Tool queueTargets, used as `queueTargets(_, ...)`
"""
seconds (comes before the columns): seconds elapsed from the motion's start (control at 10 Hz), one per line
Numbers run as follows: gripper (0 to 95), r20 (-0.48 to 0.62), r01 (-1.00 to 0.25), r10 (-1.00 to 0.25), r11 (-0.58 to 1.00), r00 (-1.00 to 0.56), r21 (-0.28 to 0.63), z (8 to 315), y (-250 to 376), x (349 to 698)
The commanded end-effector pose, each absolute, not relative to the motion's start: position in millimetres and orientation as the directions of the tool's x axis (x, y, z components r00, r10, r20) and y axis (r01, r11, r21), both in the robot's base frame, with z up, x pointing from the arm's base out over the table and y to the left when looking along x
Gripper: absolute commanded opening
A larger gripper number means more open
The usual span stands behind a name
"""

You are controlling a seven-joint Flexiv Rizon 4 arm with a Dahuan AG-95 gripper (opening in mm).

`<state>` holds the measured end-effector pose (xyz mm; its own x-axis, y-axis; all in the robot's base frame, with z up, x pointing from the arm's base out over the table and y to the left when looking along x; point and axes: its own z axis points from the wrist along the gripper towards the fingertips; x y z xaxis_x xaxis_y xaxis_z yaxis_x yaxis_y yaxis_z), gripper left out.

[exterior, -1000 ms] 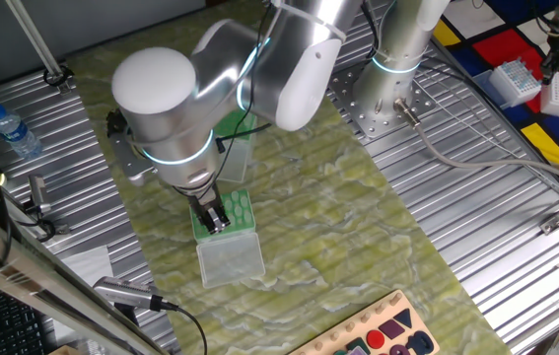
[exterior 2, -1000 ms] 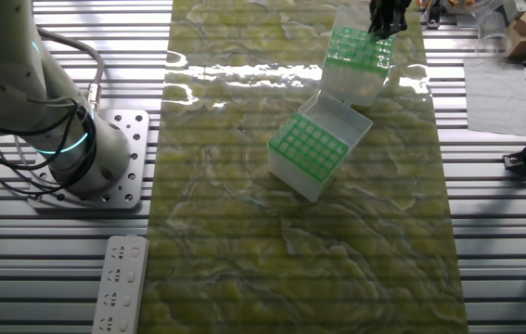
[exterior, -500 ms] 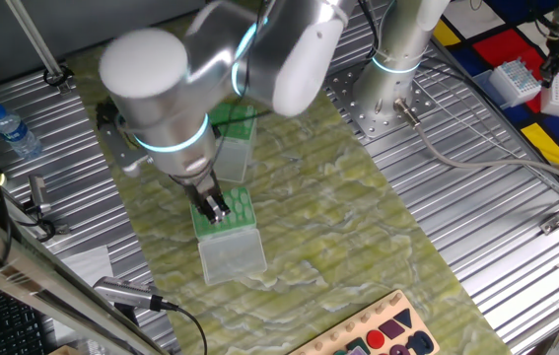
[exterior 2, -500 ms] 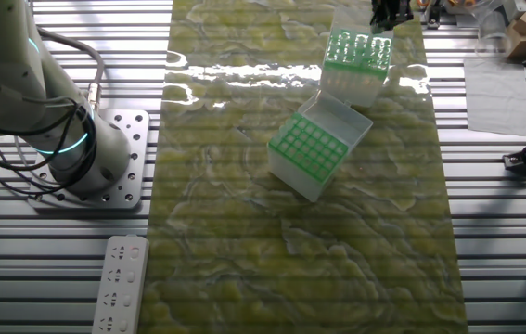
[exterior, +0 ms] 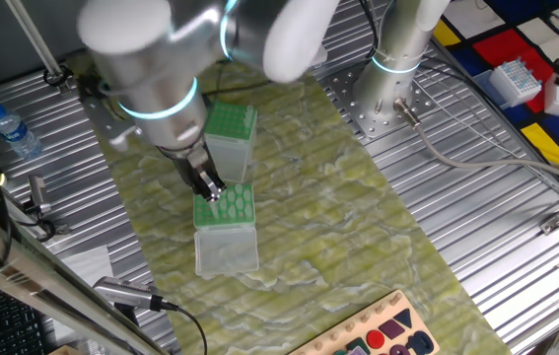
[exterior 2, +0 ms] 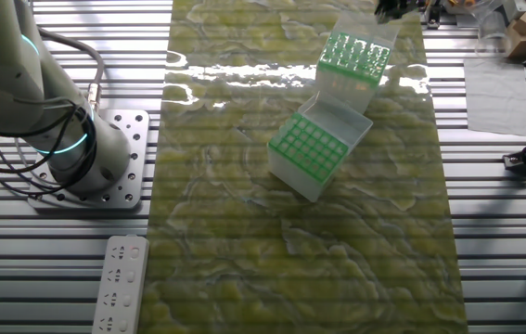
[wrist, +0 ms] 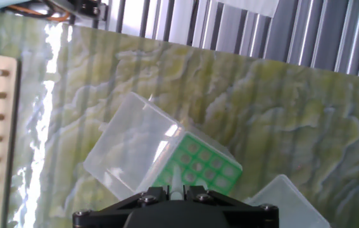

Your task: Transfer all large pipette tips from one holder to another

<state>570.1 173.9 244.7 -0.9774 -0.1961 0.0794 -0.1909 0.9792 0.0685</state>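
In the hand view my gripper (wrist: 176,194) is shut on a large pipette tip (wrist: 176,186), a whitish cone that points down at the green grid of a holder (wrist: 199,168) with its clear lid (wrist: 132,151) swung open. From one fixed view the gripper (exterior: 210,188) hangs just above that holder (exterior: 226,204). A second green-topped holder (exterior: 231,132) stands behind it, partly hidden by the arm. The other fixed view shows the gripper (exterior 2: 393,7) at the top edge, above the far holder (exterior 2: 353,57), with the nearer holder (exterior 2: 310,151) lower down.
A green marbled mat (exterior: 318,212) covers the ribbed metal table. A wooden shape board (exterior: 383,333) lies at the mat's near end, a water bottle (exterior: 13,130) at the left. The arm's base (exterior 2: 68,153) and a power strip (exterior 2: 119,283) sit beside the mat.
The gripper has lifted away from the open holder's grid, carrying the tip, and the arm has swung up and left in one fixed view. The open holder has shifted and turned slightly; the other stays put.
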Motion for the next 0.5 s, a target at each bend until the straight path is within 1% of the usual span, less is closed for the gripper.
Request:
queueTargets(0.1, 0.0, 0.091, -0.208, -0.214, 0.976, -0.973, 0.071, 264.9, 174.5, 571.6)
queueTargets(0.3, 0.0, 0.099, -0.217, -0.224, 0.973, -0.97, 0.073, 280.1, 174.7, 570.8)
queueTargets(0.5, 0.0, 0.1, -0.225, -0.231, 0.972, -0.968, 0.072, 286.8, 175.7, 567.9)
